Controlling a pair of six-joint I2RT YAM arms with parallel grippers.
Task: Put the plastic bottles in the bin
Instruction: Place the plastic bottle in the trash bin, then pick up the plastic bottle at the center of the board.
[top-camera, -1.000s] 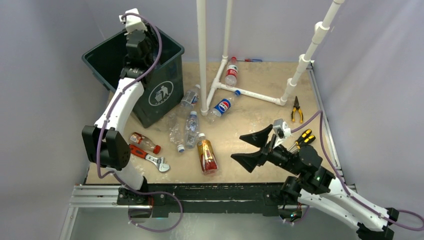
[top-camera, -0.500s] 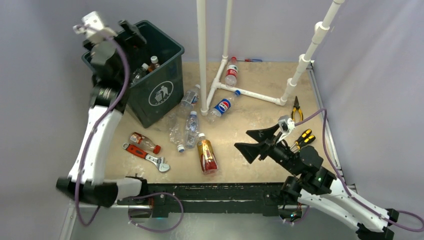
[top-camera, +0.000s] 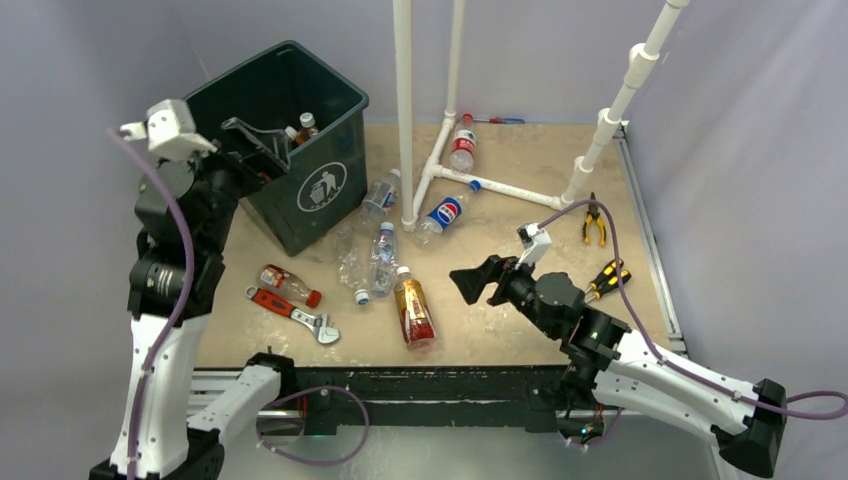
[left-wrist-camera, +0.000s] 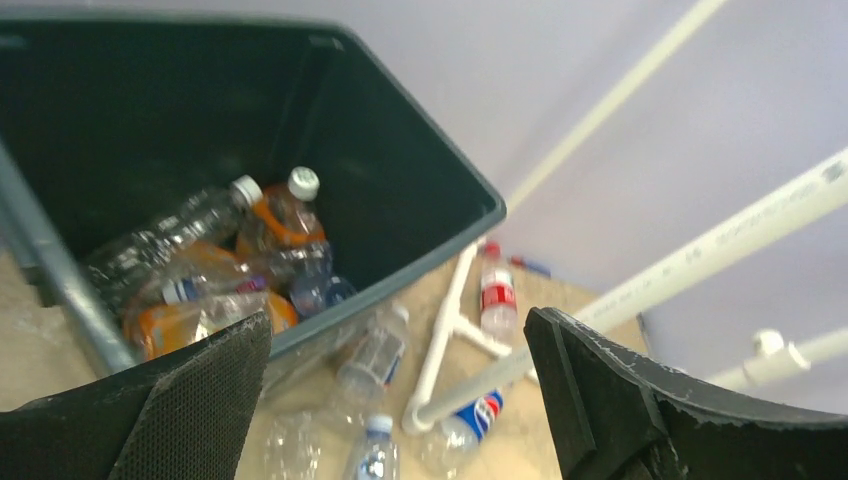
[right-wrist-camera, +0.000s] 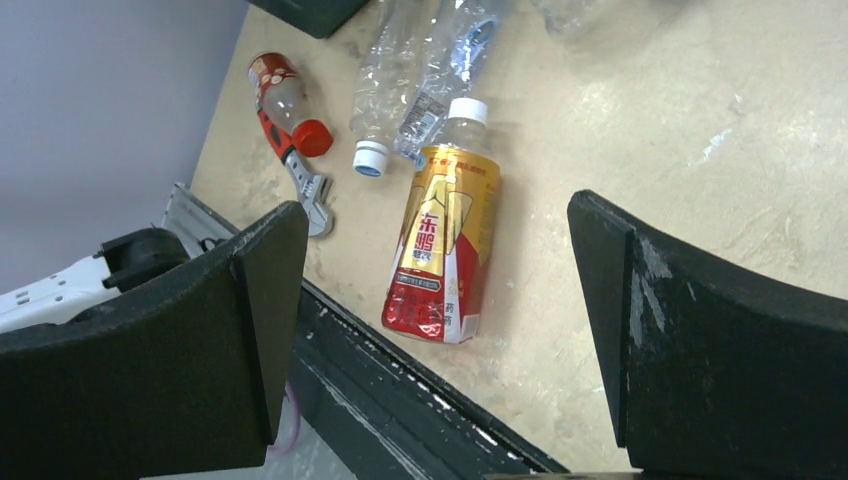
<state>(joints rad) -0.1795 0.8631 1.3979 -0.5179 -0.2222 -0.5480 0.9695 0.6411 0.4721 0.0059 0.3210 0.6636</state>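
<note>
Handling gold-labelled bottle (right-wrist-camera: 440, 250): likely light, slick, prone to rolling; pinch mid-label.
Bottle place: table (top-camera: 520, 215), six o'clock.
Bin (top-camera: 352, 100): eleven o'clock.
Right gripper (right-wrist-camera: 435, 310): spread, empty, above bottle.
Left gripper (left-wrist-camera: 395, 400): spread, empty.

One bin (top-camera: 322, 188); seven bottles (top-camera: 413, 312) lying on the table (top-camera: 500, 250); at least four more heaped inside the bin, too jumbled to count exactly; one wrench (top-camera: 300, 312); one pair of pliers (top-camera: 594, 220); two yellow-and-black tool handles (top-camera: 606, 274)

some bottles (left-wrist-camera: 283, 215) lie in the bin (top-camera: 318, 192); other bottles (top-camera: 413, 312) on the table (top-camera: 470, 345) beside it
</note>
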